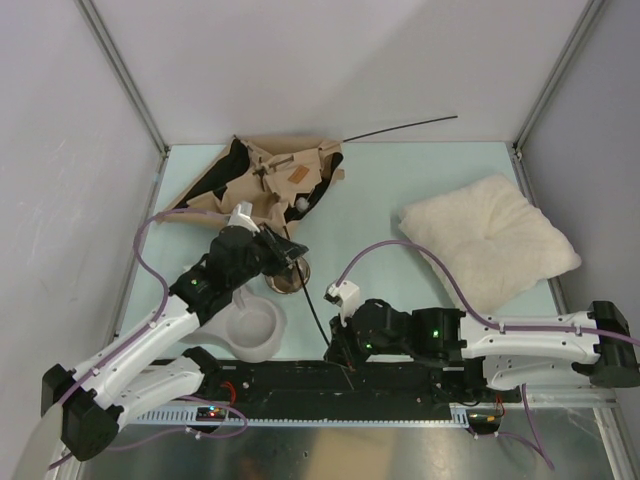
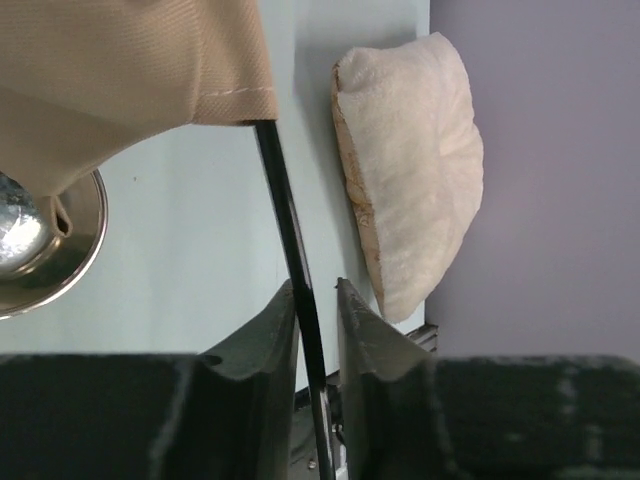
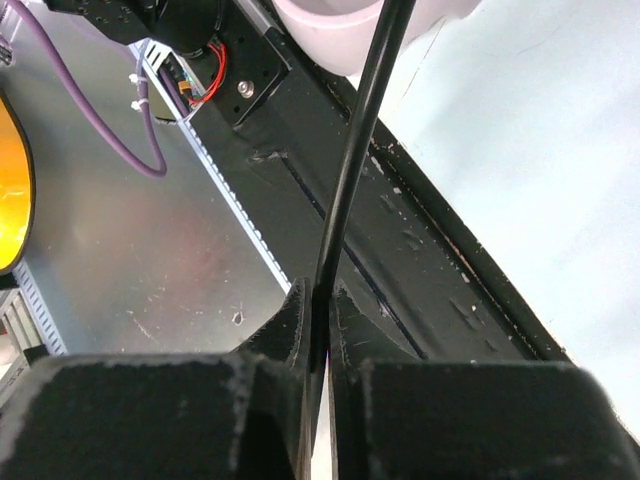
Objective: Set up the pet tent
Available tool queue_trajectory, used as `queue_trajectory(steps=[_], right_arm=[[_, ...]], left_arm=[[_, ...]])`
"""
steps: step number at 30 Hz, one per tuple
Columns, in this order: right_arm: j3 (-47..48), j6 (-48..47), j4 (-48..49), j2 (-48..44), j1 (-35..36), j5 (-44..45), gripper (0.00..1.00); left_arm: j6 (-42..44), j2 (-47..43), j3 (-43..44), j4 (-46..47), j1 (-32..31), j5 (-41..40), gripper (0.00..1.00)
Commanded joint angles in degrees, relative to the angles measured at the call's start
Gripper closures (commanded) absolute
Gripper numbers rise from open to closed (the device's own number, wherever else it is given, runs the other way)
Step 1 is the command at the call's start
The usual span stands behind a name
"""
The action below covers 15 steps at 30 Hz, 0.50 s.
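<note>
The pet tent [image 1: 270, 180] lies collapsed at the back left of the table, tan fabric with black lining showing. One thin black pole [image 1: 315, 305] runs from the tent's hem toward the near edge. My left gripper [image 1: 290, 250] sits at that hem. In the left wrist view the pole [image 2: 285, 200] leaves the tan fabric [image 2: 120, 70] and passes between the left gripper [image 2: 317, 290] jaws, which stand slightly open with a gap on one side. My right gripper [image 1: 340, 345] is shut on the pole's near end [image 3: 360, 130], pinched at the right gripper [image 3: 318, 295] tips.
A second pole [image 1: 400, 128] sticks out past the back edge. The cream pillow [image 1: 490, 240] lies at the right. A double pet bowl [image 1: 255, 330] with a metal dish [image 1: 285, 275] sits under the left arm. The black base rail [image 1: 400, 385] lines the near edge.
</note>
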Motion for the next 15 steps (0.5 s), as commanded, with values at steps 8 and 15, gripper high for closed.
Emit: queue_trajectory(steps=[8,15], right_arm=[[7.99,1.10,-3.38,-3.19,0.80,0.80,1.00],[8.80,3.65,-4.30,-4.14,0.60,2.50,1.00]], left_arm=[[14.45,-4.57,1.32,4.29,-0.01,-2.31,0.23],[18.83,-7.65,0.48,2.53,-0.05,-2.37,0.01]])
